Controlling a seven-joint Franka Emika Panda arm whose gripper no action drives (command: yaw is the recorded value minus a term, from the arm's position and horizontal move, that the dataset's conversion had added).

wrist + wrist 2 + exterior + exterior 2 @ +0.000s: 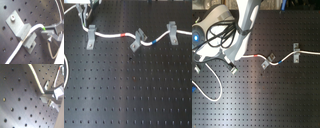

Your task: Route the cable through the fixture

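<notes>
On the first exterior view's left, a plain white cord (66, 70) curves in an arc at the edge of the black perforated breadboard table (129, 95). Next comes the small upright grey metal clip with a forked top (90, 36), the fixture, with the long thin white cable (109, 36) lying in its slot; the first wrist view shows the cord seated between the prongs. The gripper (43, 30) pinches the cable just beside this clip, probably to keep the end taut and seated. Rightwards, the cable's red band (124, 35) precedes a tilted grey clip (137, 39), then the blue band (153, 42), then a third upright clip (171, 31), so it appears threaded through all three. The white arm (239, 30) descends from the far left in the second exterior view, wrist steeply down.
</notes>
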